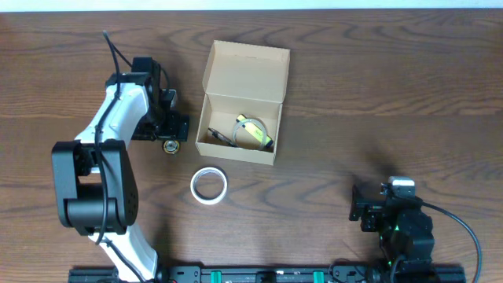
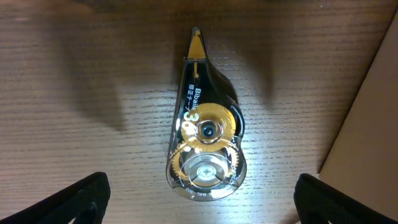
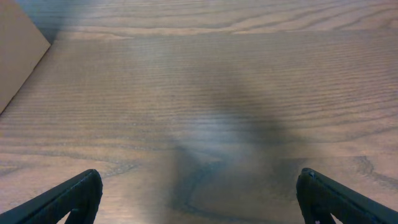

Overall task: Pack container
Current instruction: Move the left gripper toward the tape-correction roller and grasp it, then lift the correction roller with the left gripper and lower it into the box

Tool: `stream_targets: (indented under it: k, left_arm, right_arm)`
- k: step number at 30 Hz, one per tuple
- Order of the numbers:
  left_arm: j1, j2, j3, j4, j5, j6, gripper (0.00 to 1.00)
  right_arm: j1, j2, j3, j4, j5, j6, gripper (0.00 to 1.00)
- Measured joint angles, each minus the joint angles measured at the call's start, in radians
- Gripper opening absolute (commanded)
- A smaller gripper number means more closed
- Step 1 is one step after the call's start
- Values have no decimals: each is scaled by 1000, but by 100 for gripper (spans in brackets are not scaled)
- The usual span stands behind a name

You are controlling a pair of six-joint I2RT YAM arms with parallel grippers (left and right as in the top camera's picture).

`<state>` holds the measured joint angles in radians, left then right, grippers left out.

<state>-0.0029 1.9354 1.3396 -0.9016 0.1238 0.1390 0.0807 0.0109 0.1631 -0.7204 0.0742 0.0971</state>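
Observation:
The container (image 1: 228, 151) is a tan cardboard box with its flap lid open, at the middle of the table; a yellow-and-black item (image 1: 253, 132) lies inside. A clear correction tape dispenser (image 2: 205, 140) with gold gears lies on the wood just left of the box (image 1: 169, 145). My left gripper (image 2: 199, 202) is open above it, one finger on each side, not touching. A white tape roll (image 1: 209, 185) lies in front of the box. My right gripper (image 3: 199, 199) is open and empty over bare wood at the front right (image 1: 369, 206).
The box's side wall shows at the right edge of the left wrist view (image 2: 373, 106), and a corner of it at the top left of the right wrist view (image 3: 15, 56). The left arm (image 1: 118, 118) reaches across the left side of the table.

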Motion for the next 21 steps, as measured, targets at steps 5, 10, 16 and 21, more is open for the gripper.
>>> stream_targets:
  k: [5, 10, 16, 21]
  left_arm:
    - [0, 29, 0, 5, -1, 0, 95]
    - [0, 44, 0, 16, -10, 0, 96]
    - [0, 60, 0, 16, -19, 0, 98]
    - [0, 72, 0, 16, -19, 0, 100]
  right_arm:
    - [0, 0, 0, 0, 0, 0, 99]
    - [0, 0, 0, 0, 0, 0, 99]
    - [0, 0, 0, 0, 0, 0, 99]
    - [0, 0, 0, 0, 0, 0, 99]
